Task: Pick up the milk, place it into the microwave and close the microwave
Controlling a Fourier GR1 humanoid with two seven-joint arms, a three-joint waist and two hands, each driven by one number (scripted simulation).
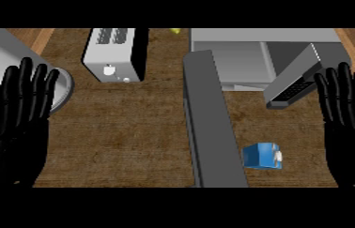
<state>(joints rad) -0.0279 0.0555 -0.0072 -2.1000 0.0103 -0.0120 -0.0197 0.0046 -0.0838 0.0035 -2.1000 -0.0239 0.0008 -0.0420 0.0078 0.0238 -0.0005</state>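
Light is even and moderate, with no glare. The brown counter (118, 138) looks mottled and somewhat dim. The toaster (114, 53) shows a bright top and a black right side. Both black hands still show separate fingers at the left and right edges.

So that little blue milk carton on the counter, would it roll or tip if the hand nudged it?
The milk carton looks boxy with flat sides, so it would probably slide, not roll. It seems to lie on its side, so tipping looks unlikely. Its white cap suggests it's closed.
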